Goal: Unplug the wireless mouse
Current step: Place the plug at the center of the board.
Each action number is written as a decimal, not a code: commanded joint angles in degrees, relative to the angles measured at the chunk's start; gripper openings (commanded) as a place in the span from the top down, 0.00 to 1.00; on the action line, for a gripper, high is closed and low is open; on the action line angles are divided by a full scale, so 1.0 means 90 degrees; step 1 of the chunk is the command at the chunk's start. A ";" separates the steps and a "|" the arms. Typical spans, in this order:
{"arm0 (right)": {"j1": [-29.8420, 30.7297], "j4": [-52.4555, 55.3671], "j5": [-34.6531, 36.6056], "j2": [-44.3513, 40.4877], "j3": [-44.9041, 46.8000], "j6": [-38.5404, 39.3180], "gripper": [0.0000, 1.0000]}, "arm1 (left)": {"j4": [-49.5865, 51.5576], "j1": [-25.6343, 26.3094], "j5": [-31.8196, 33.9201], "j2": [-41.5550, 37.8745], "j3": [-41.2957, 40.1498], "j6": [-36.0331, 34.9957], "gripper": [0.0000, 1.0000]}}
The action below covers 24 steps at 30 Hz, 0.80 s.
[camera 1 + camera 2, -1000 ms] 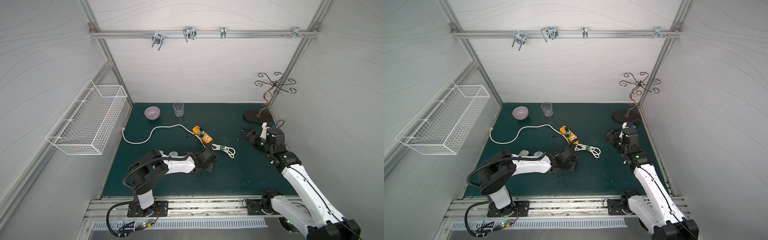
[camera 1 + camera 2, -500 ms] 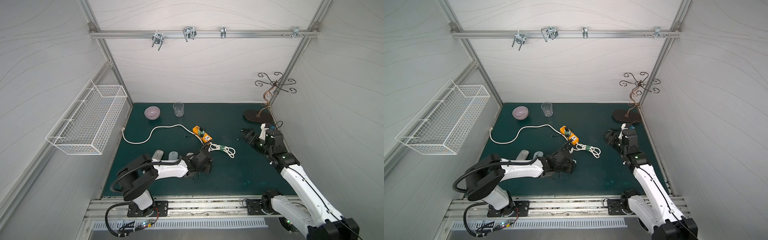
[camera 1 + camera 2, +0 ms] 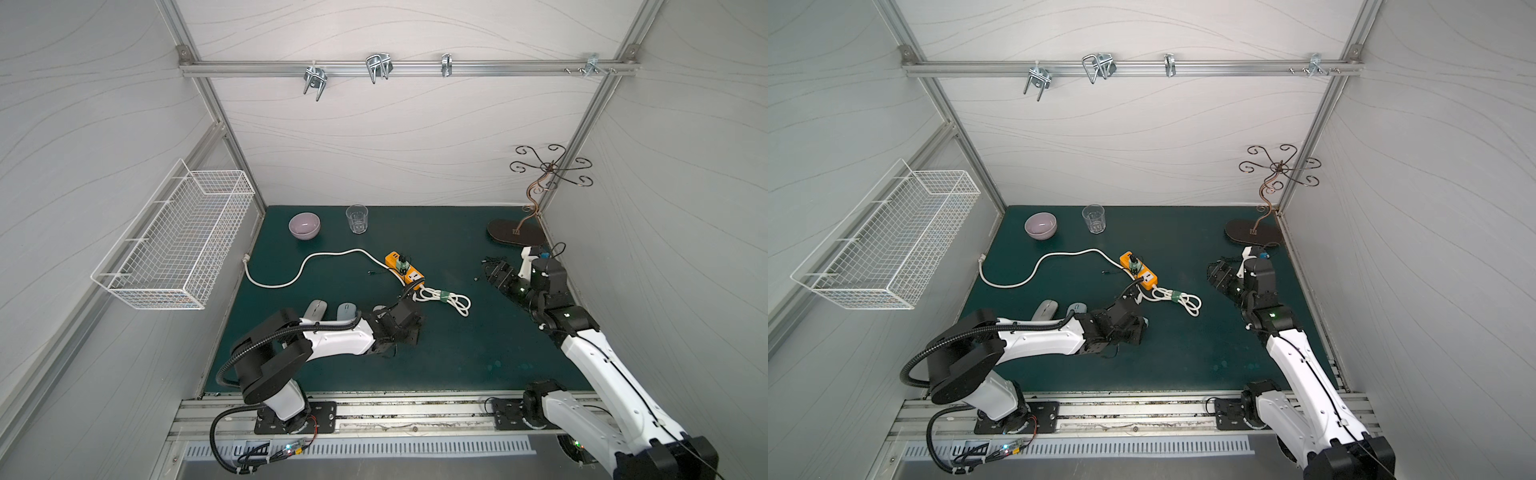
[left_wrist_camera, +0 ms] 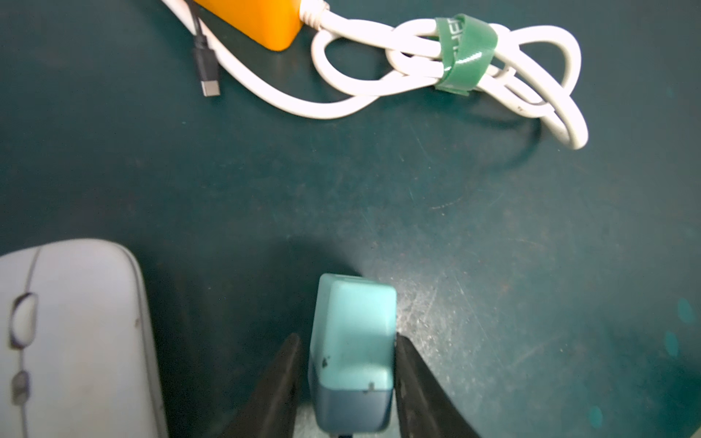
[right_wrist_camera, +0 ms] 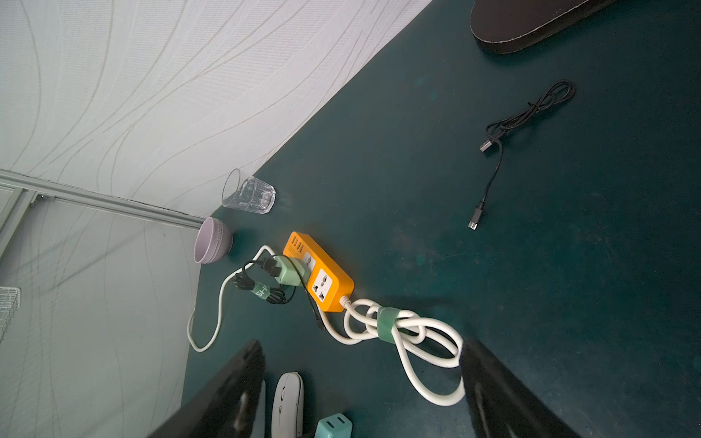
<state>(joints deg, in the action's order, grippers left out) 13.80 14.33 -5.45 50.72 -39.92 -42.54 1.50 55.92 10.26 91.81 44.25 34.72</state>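
Observation:
Two mice lie side by side on the green mat, a grey mouse (image 3: pixel 314 309) and a pale blue mouse (image 3: pixel 346 311). In the left wrist view a white mouse (image 4: pixel 76 333) sits beside my left gripper (image 4: pixel 348 339), which is open around a teal charger block (image 4: pixel 352 303) standing on the mat. A black cable's USB-C plug (image 4: pixel 208 85) lies free next to the orange power strip (image 3: pixel 404 268). A green adapter (image 5: pixel 290 273) is plugged into the strip. My right gripper (image 3: pixel 494 270) hangs open and empty at the right.
A bundled white cord (image 3: pixel 446 300) trails from the strip. At the back stand a purple bowl (image 3: pixel 304 225), a glass (image 3: pixel 357 219) and a stand's dark base (image 3: pixel 515 236). A loose black cable (image 5: pixel 504 132) lies near it. A wire basket (image 3: pixel 174 241) hangs on the left wall.
The left arm's elbow has swung down toward the front, uncovering the two mice, and its jaws have narrowed a little. The right arm has barely moved.

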 commanded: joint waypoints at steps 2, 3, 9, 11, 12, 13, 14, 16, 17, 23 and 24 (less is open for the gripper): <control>0.0035 -0.0185 -0.0102 -0.0038 0.0097 0.0023 0.17 | 0.0005 -0.0166 0.0217 -0.0045 0.0077 0.0190 0.58; 0.0029 -0.0195 -0.0115 -0.0015 0.0109 0.0020 0.17 | 0.0000 -0.0207 0.0212 -0.0073 0.0062 0.0194 0.58; 0.0045 -0.0254 -0.0117 0.0016 0.0166 0.0001 0.17 | -0.0435 -0.0520 -0.0370 -0.0089 -0.0122 0.0282 0.72; 0.0033 -0.0249 -0.0082 -0.0004 0.0158 0.0019 0.17 | -0.0574 -0.0593 -0.0600 -0.0037 -0.0169 0.0350 0.76; 0.0031 -0.0237 -0.0068 -0.0005 0.0158 0.0036 0.17 | -0.0605 -0.0602 -0.0687 -0.0001 -0.0160 0.0354 0.76; 0.0037 -0.0232 -0.0058 -0.0033 0.0158 0.0039 0.17 | -0.0632 -0.0606 -0.0759 0.0030 -0.0151 0.0360 0.76; 0.0034 -0.0225 -0.0049 -0.0032 0.0158 0.0047 0.17 | -0.0644 -0.0608 -0.0813 0.0067 -0.0139 0.0362 0.75; 0.0038 -0.0206 -0.0020 -0.0070 0.0163 0.0049 0.17 | -0.0666 -0.0614 -0.0915 0.0137 -0.0117 0.0406 0.76; 0.0039 -0.0218 -0.0019 -0.0075 0.0171 0.0059 0.17 | -0.0789 -0.0634 -0.1020 0.0167 -0.0147 0.0458 0.76; 0.0033 -0.0206 -0.0003 -0.0088 0.0178 0.0071 0.17 | -0.2669 -0.0942 -0.2391 0.0215 -0.0802 0.1046 0.75; 0.0034 -0.0205 -0.0009 -0.0098 0.0178 0.0069 0.17 | -0.2603 -0.0940 -0.2452 0.0265 -0.0744 0.1057 0.75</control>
<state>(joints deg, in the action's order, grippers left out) 13.80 13.26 -6.13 50.74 -39.00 -42.50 -15.59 47.99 -5.67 92.42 37.78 40.56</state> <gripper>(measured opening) 0.832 0.302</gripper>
